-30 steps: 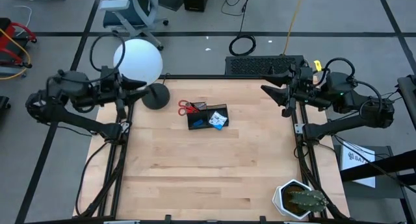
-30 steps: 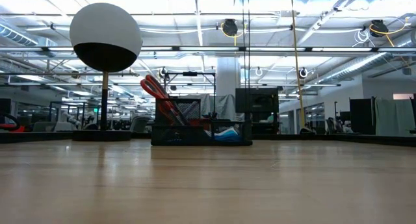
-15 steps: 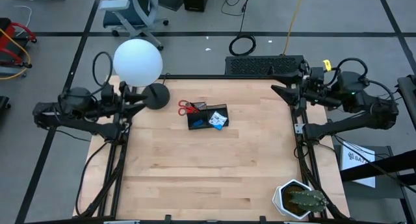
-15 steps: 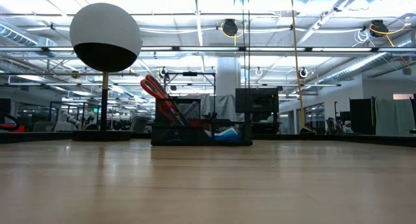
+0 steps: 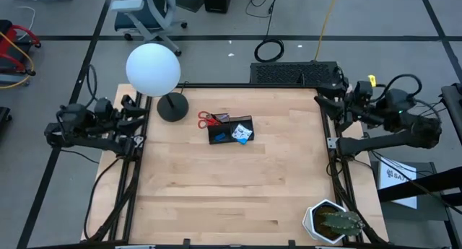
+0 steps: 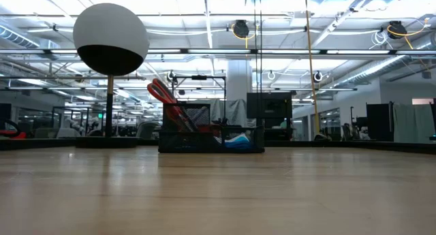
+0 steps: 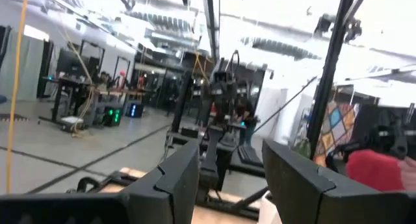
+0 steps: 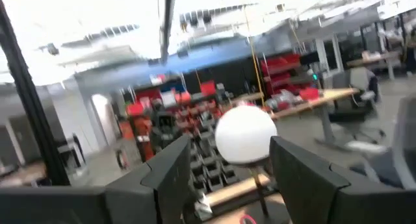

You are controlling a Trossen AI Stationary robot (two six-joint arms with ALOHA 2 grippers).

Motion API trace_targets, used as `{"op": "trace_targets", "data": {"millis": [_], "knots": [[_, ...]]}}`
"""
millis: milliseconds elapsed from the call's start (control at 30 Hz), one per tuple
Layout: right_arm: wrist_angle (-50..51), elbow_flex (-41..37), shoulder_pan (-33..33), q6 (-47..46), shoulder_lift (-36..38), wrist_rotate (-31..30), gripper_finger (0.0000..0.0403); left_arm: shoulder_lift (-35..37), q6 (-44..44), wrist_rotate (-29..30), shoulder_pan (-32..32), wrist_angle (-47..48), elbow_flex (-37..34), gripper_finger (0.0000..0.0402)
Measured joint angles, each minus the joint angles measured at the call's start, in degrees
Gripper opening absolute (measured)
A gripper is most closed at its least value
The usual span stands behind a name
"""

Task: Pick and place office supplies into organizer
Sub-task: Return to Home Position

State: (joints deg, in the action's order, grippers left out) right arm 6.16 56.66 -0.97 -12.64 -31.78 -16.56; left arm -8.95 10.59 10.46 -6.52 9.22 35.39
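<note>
The black organizer stands on the table's far middle, also seen in the low view. The red-handled scissors stick into its left section, handles slanting up and out. A bright blue pad lies in its right part. I cannot make out any pens. My left gripper waits open at the table's left edge. My right gripper waits open at the right edge. Both are empty and far from the organizer.
A lamp with a white globe stands on a round black base at the far left, close to my left gripper. A potted cactus sits at the near right corner. Bare wood lies in front of the organizer.
Both arms have drawn back from the table's middle. My left gripper has moved toward the left edge as its arm folded down. My right gripper has moved toward the right edge. The organizer and its contents have stayed put.
</note>
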Motion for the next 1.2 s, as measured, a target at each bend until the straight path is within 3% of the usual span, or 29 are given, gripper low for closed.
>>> {"op": "trace_targets", "data": {"millis": [433, 633, 733, 900, 1200], "knots": [[-42.07, -30.72, 0.0, 2.42, 11.15, 0.29, 0.0204, 8.74, 3.3, 1.07, 0.0, -15.34, -17.07, 0.0173], [-55.85, -41.45, 0.0, 2.61, 17.05, 0.29, 0.0203, 8.72, 4.85, 0.0, 0.0, -17.88, -20.32, 0.0173], [-57.09, -43.97, 0.0, 2.87, 21.81, 0.29, 0.0202, 8.71, 4.4, 0.02, 0.0, -17.8, -20.43, 0.0173], [-50.27, -45.09, 0.0, 3.01, 30.88, 0.33, 0.0205, 8.72, 4.94, 0.0, 0.0, -16.09, -20.41, 0.0173], [-43.97, -44.47, -0.02, 4.41, 31.64, -1.25, 0.0203, 8.72, 4.97, 0.04, 0.0, -15.38, -20.39, 0.0173]]}}
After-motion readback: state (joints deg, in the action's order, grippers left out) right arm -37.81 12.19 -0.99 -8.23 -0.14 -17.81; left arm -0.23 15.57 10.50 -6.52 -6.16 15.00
